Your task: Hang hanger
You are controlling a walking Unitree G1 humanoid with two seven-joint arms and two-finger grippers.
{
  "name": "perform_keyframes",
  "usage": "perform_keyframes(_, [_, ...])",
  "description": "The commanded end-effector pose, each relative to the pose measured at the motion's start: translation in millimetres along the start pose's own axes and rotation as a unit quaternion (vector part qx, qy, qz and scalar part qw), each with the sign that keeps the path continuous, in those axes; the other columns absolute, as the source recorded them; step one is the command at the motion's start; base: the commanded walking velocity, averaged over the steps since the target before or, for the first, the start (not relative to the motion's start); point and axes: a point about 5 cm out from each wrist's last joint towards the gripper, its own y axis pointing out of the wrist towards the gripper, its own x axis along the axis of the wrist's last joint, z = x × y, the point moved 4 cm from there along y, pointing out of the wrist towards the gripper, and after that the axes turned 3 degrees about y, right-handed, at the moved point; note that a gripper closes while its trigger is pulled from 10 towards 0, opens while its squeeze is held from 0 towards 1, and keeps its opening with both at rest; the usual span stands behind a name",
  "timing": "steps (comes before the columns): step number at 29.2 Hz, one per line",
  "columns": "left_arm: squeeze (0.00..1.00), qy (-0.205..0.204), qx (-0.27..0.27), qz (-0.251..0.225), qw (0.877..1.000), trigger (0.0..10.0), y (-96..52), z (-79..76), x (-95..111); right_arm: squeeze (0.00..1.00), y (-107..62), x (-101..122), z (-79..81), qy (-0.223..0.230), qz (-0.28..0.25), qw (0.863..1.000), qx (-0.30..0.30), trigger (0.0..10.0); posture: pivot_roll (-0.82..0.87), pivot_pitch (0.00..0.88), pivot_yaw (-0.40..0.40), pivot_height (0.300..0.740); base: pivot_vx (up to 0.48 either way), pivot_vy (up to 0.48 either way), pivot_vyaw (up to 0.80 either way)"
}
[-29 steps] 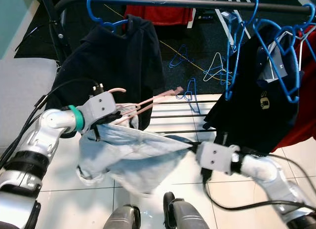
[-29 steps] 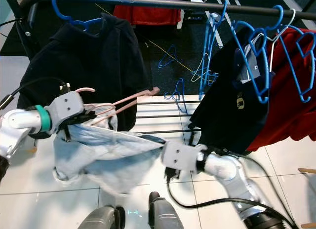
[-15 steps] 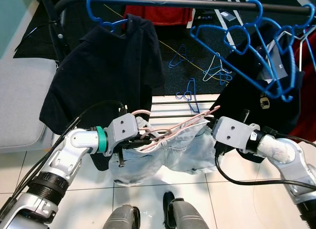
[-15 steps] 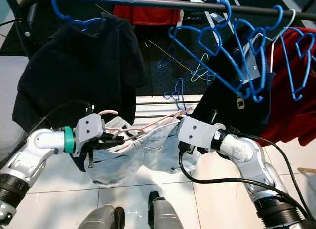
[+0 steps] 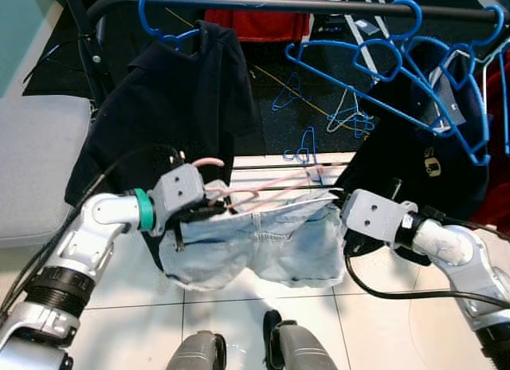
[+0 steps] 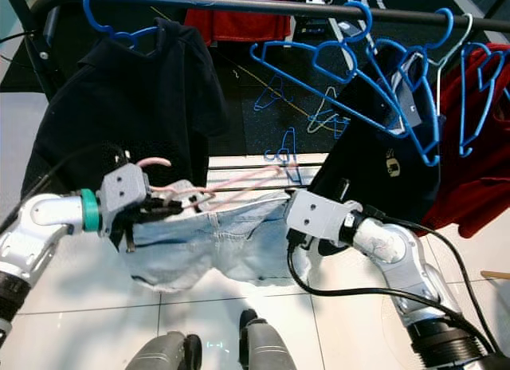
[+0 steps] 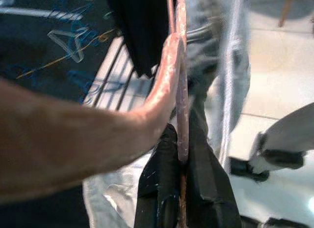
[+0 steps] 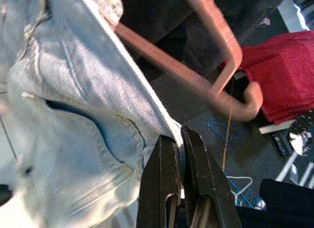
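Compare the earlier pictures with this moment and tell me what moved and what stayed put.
The right end effector rose from low on the drooping light-blue denim shorts to waistband height, pulling them out flat between both arms. The left end effector shifted toward the middle with the pink plastic hanger. The empty blue hangers swung out sideways. Both end effectors kept their grips; the dark shirt stayed on the black rail.
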Motion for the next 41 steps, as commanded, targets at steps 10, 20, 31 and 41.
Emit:
perform_keyframes(10, [0.0, 0.041, -0.022, 0.073, 0.996, 10.0, -11.4, -3.4, -26, 0.0, -0.9, 0, -0.9, -0.004, -0.004, 1.0, -0.008, 10.0, -0.06, 0.137, 0.037, 0.74, 0.0, 0.0, 0.0])
perform_keyframes(20, [0.0, 0.029, -0.018, 0.054, 0.998, 10.0, -27.7, 11.5, -22, 0.0, -4.3, -6, 0.7, 0.001, 0.006, 1.0, -0.009, 10.0, -0.06, 0.143, 0.037, 0.74, 0.0, 0.0, 0.0])
perform_keyframes(31, [0.0, 0.016, -0.051, 0.031, 0.998, 10.0, -31.8, 1.4, -19, 0.0, -5.4, -16, -0.6, 0.009, 0.02, 1.0, -0.02, 10.0, -0.06, 0.145, 0.035, 0.74, 0.0, 0.0, 0.0])
perform_keyframes(41, [0.0, 0.012, -0.098, 0.029, 0.995, 10.0, -33.5, -17.1, -25, 0.0, -14.6, -33, -10.0, -0.005, 0.055, 0.998, -0.025, 10.0, -0.06, 0.147, 0.03, 0.74, 0.0, 0.0, 0.0])
